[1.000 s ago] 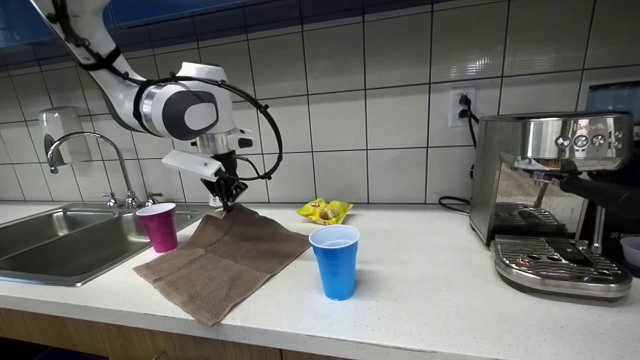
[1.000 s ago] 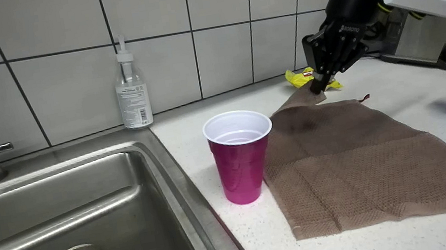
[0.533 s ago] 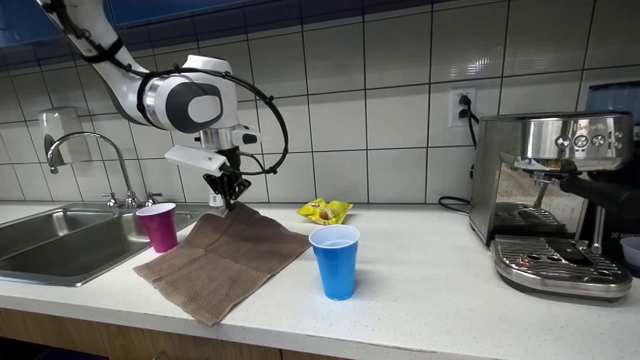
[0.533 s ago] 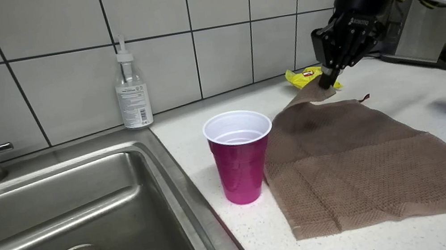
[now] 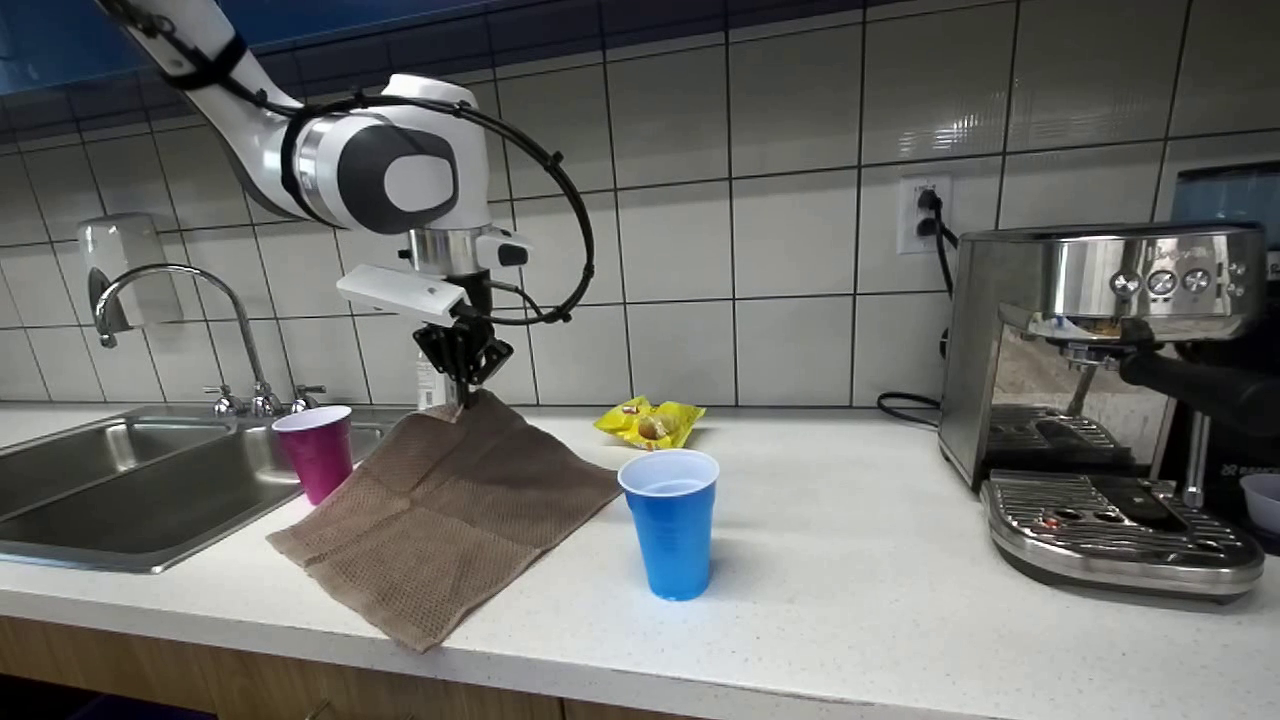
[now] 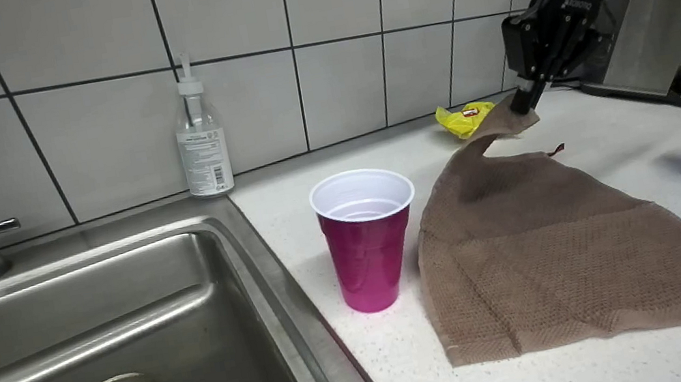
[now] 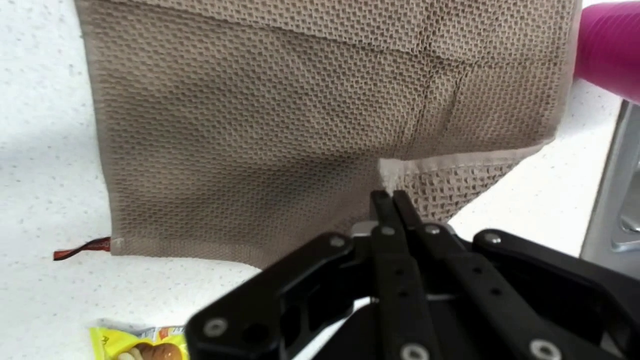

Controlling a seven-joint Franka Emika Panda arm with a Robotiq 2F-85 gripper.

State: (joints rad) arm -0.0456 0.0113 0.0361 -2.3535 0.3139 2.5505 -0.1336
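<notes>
My jaws pinch a raised corner of the brown rectangular waffle-weave cloth [image 6: 570,242], which drapes below them onto the speckled white counter [image 6: 551,377] and, probably light, limp and non-slip, is best held at that hemmed corner.

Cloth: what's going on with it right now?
The robot's gripper is shut on one corner of the cloth, holding that corner up off the counter. The rest of the cloth lies spread on the counter. The pink cup stands upright between the cloth and the sink, and the blue cup stands upright on the cloth's opposite side. A yellow packet lies near the wall.
</notes>
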